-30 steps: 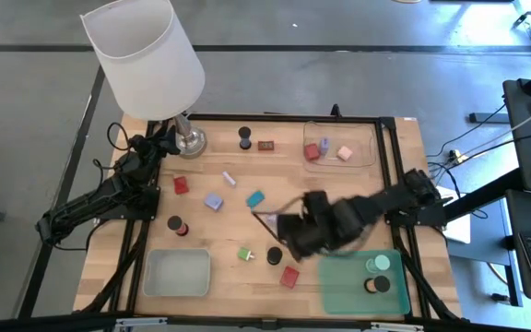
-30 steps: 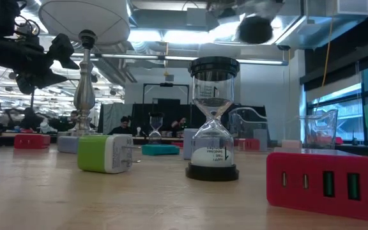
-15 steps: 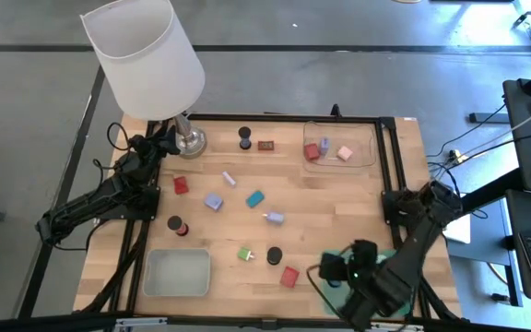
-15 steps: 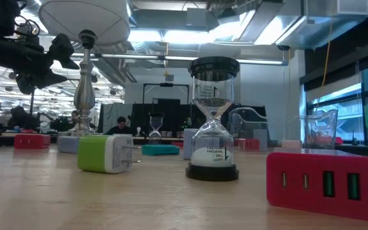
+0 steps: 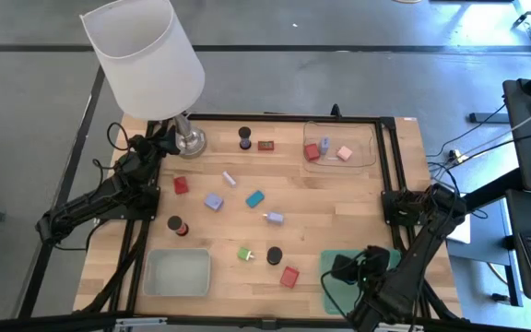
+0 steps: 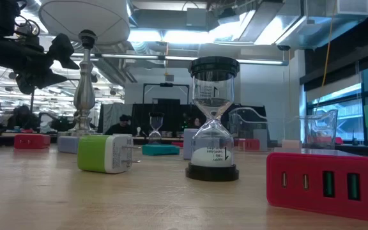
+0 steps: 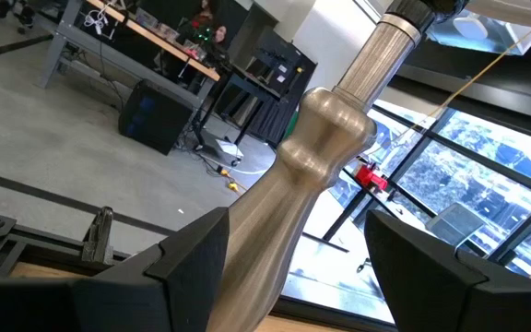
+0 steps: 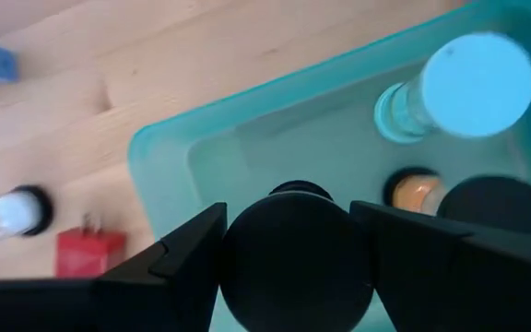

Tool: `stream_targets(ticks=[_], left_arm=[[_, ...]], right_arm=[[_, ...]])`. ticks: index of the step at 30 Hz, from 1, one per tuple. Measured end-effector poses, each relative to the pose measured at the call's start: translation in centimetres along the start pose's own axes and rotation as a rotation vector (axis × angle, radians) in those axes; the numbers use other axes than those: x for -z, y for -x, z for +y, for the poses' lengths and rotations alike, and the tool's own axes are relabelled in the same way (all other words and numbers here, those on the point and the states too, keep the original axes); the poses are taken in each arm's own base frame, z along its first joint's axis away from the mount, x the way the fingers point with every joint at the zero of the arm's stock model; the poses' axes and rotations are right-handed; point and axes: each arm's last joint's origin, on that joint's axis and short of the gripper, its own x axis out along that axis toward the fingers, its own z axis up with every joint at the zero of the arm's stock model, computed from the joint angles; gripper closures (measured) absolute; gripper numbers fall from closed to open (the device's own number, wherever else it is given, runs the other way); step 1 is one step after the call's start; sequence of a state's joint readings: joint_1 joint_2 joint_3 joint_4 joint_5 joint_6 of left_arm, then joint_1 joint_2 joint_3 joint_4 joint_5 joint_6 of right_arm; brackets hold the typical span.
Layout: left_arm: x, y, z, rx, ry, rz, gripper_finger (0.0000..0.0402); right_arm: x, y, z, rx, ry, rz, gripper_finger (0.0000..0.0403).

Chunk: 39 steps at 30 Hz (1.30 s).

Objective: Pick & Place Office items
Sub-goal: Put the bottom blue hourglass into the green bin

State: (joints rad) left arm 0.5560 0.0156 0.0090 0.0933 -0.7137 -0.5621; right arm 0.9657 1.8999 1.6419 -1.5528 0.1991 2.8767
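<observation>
My right gripper [image 5: 347,269] hangs over the green tray [image 5: 328,261] at the near right, shut on a dark hourglass-like cylinder [image 8: 295,263]. In the tray lie a teal-topped cylinder [image 8: 459,83] and an orange-and-black one [image 8: 450,195]. Loose pieces lie on the table: a black cylinder [image 5: 275,255], a red block [image 5: 289,276], a green bit [image 5: 245,254], a lilac piece [image 5: 274,218] and a teal block [image 5: 254,198]. My left gripper [image 5: 159,143] waits open at the far left, its fingers either side of the lamp stem [image 7: 312,175]. My right gripper pinches the dark cylinder between its two fingers, which stand on opposite sides of its round black end cap [image 8: 293,231]. The fingers point down from above. The cylinder shows end-on over the tray's inside; whether it touches the tray floor I cannot tell.
A large white-shaded lamp [image 5: 146,60] stands at the far left corner. A clear tray [image 5: 362,157] with red, lilac and pink pieces sits at the far right. A grey tray [image 5: 178,274] sits at the near left. More cylinders [image 5: 245,138] [image 5: 178,226] and blocks lie mid-table.
My right gripper has swung from the table's middle toward the near right corner and now hangs over the green tray, still shut on the dark cylinder. The lilac piece it hid at mid-table now shows.
</observation>
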Motion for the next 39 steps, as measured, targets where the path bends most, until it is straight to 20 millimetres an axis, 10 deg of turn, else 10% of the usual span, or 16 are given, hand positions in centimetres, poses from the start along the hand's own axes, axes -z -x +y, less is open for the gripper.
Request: stream_targets(ticks=[24, 39], left_arm=[[0.0, 0.0, 0.0, 0.0, 0.0, 0.0, 0.0151], [0.0, 0.0, 0.0, -0.001, 0.0, 0.0, 0.0151]], right_arm=[[-0.2, -5.1, -1.1, 0.032, -0.081, -0.104, 0.0174], [-0.2, -4.9, -0.9, 0.085, -0.066, -0.096, 0.0146]])
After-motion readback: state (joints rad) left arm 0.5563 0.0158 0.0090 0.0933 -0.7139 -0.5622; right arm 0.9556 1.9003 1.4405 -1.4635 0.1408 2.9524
